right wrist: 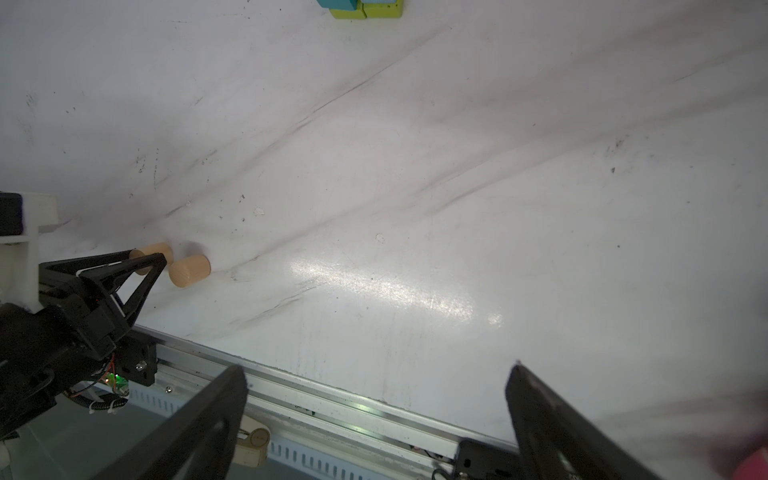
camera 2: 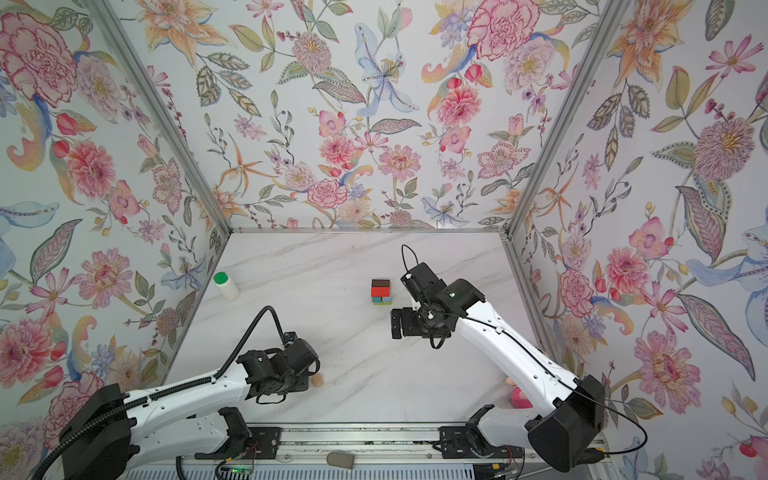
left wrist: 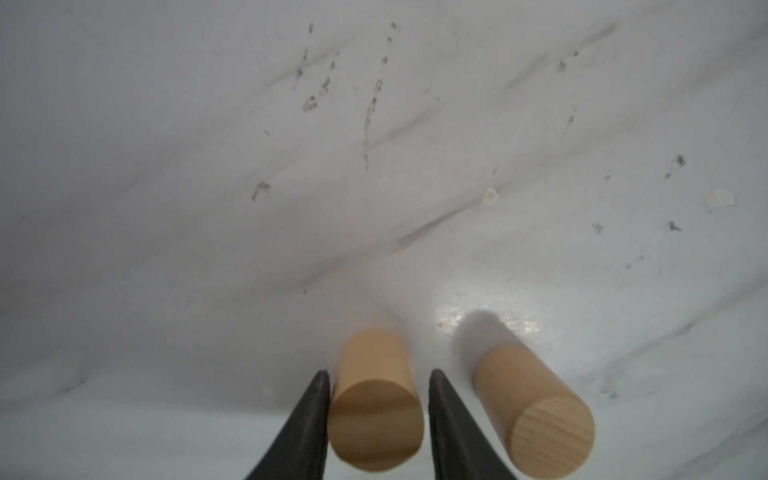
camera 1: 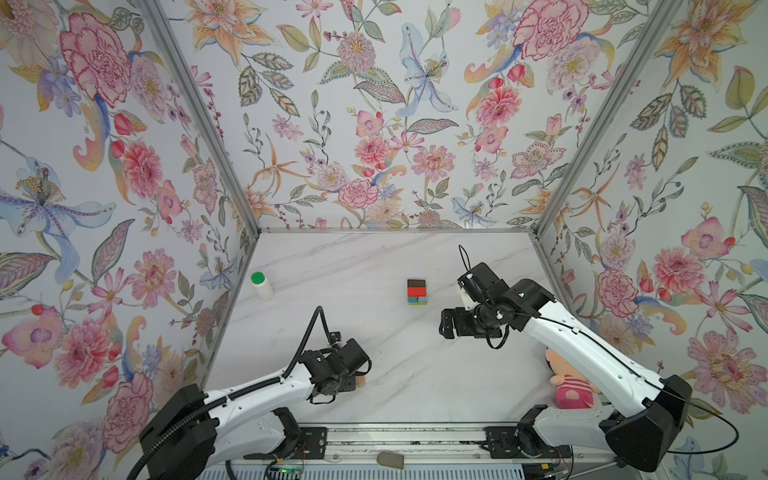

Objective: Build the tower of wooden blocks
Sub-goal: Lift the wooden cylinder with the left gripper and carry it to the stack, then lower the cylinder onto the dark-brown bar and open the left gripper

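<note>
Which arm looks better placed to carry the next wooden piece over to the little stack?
Left. On the left arm the jaws are closing on one tan cylinder; the second cylinder lies beside it. On the right arm they stand open and empty, nearer the tower.

doll [camera 1: 573, 392]: half behind right arm [camera 1: 582, 345] | block tower [right wrist: 382, 10]: in full view

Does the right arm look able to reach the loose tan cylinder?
Likely, though tightly: bare table lies between the right pincer and the loose cylinder, but the left pincer, closing on the other cylinder, sits alongside.
</note>
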Action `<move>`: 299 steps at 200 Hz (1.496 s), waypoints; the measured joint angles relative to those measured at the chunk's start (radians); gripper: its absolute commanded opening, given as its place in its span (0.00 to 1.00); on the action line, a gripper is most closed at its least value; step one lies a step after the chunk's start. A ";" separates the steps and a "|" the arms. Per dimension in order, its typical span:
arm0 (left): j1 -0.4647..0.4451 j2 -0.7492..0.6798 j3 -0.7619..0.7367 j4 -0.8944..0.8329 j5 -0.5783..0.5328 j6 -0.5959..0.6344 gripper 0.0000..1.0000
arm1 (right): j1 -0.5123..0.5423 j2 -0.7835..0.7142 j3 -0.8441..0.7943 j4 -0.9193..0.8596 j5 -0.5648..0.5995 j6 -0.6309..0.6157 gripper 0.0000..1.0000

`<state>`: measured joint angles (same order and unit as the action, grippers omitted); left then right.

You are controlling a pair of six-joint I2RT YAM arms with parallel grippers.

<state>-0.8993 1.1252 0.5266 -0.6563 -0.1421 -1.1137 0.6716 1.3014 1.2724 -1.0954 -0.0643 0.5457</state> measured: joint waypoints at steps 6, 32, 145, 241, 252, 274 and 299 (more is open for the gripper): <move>0.001 0.002 0.003 -0.001 0.000 0.002 0.25 | 0.000 0.000 0.000 0.000 0.000 0.000 0.99; 0.003 0.015 0.016 -0.004 0.001 0.008 0.17 | -0.009 0.000 0.000 0.000 0.000 0.000 0.99; 0.034 0.241 0.505 -0.156 -0.034 0.174 0.11 | -0.070 -0.010 -0.006 0.012 -0.004 -0.016 0.99; 0.105 0.702 1.070 -0.194 -0.029 0.434 0.07 | -0.225 -0.164 -0.071 0.013 -0.024 -0.018 0.99; 0.117 0.762 1.146 -0.206 -0.019 0.462 0.07 | -0.238 -0.169 -0.071 0.013 -0.027 -0.018 0.99; 0.144 0.879 1.311 -0.218 -0.003 0.507 0.07 | -0.256 -0.175 -0.071 0.008 -0.031 -0.018 0.99; 0.164 1.024 1.540 -0.249 0.010 0.557 0.06 | -0.274 -0.182 -0.070 0.005 -0.033 -0.018 0.99</move>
<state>-0.7353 2.1494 2.0666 -0.9058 -0.1326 -0.5571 0.3981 1.1198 1.2022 -1.0901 -0.0971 0.5278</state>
